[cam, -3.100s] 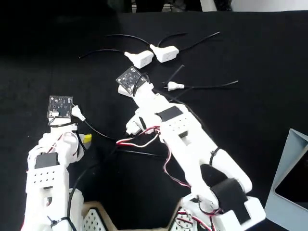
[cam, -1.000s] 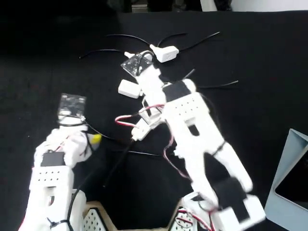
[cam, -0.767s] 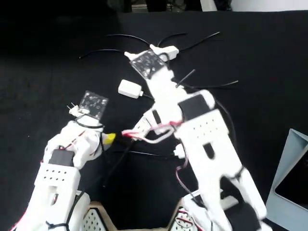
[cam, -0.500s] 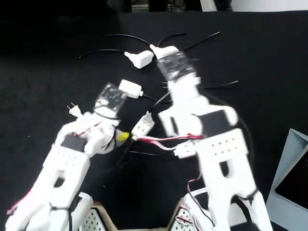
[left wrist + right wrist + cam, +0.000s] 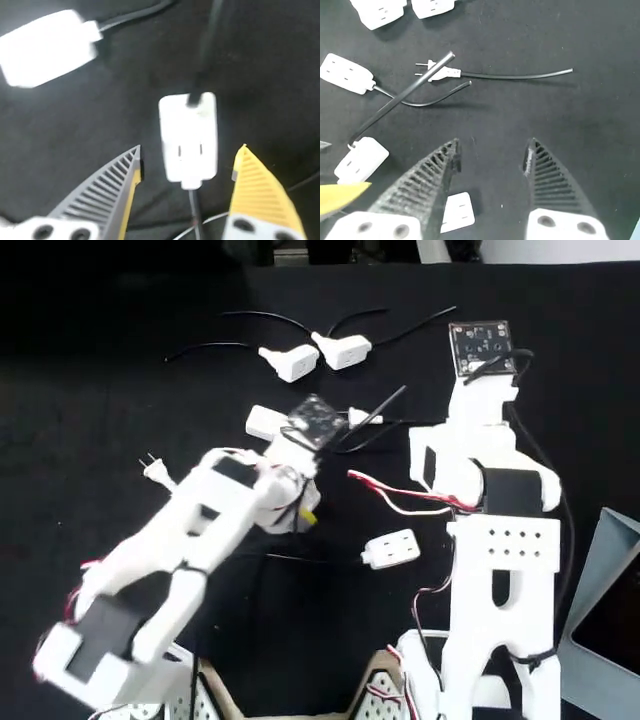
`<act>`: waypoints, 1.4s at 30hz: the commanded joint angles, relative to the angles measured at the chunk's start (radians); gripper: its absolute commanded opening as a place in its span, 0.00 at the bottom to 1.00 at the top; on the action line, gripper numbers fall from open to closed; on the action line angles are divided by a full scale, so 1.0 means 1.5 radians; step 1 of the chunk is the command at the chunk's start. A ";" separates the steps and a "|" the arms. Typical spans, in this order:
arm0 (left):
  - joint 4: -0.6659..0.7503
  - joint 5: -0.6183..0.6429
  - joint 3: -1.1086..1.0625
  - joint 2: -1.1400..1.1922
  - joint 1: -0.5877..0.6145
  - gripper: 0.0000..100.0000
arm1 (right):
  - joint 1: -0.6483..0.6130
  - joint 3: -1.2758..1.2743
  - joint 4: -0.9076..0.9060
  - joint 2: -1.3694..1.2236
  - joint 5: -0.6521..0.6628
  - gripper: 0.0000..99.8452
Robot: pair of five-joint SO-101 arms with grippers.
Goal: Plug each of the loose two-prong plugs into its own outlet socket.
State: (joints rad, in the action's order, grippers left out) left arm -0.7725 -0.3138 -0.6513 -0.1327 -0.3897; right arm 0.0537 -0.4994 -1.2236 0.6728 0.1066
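Left gripper [image 5: 190, 150] has its jaws apart, straddling an outlet socket [image 5: 187, 130] without touching it: grey finger [image 5: 117, 185] on one side, yellow finger [image 5: 255, 185] on the other. The socket lies flat on the black tabletop [image 5: 280, 60], slot face up. Its long axis runs straight out from the gripper, parallel to the fingers. Its black cable [image 5: 205, 55] exits the near end. A second socket [image 5: 45, 47] sits out beyond the grey finger, blurred.

Right gripper [image 5: 493, 145] is part open, with an outlet socket on the tabletop under it, partly between the black fingers [image 5: 427, 185].

A two-prong plug [image 5: 360, 418] lies flat between the two arms. In the high view its long axis runs left-right across the table, prongs toward the left arm's side, and its cord [image 5: 450, 420] trails in line toward the right arm. The black cable crosses it near the prong end.

The other plug [image 5: 152, 468] is on the outer side of the left arm, prongs pointing far-left, well apart from every socket.

Far sockets [image 5: 290, 362] and [image 5: 343, 350] sit side by side, each with a cord. A near socket [image 5: 392, 548] lies between the arms, long axis roughly left-right, slightly tilted.

Both plugs are loose, not yet seated.
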 commanded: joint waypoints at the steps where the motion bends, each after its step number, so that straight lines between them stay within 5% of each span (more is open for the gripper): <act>1: 0.012 0.016 0.084 0.085 -0.027 0.29 | 0.010 0.004 0.012 0.017 -0.007 0.21; 6: 0.074 0.040 0.102 0.172 -0.010 0.25 | 0.010 -0.002 0.012 0.017 -0.007 0.21; 16: 0.010 0.039 0.123 0.066 -0.009 0.03 | 0.010 -0.029 0.046 0.017 -0.007 0.21; 27: 0.020 0.044 0.242 -0.058 0.123 0.03 | 0.010 -0.031 0.046 0.017 -0.007 0.21; 42: 0.019 0.008 0.682 0.345 0.298 0.03 | 0.006 -0.033 0.044 0.016 -0.007 0.21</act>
State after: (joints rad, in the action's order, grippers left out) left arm -0.7511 -0.2601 0.1281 0.2186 0.0215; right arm 0.0552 -0.5516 -1.1730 0.6743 0.1051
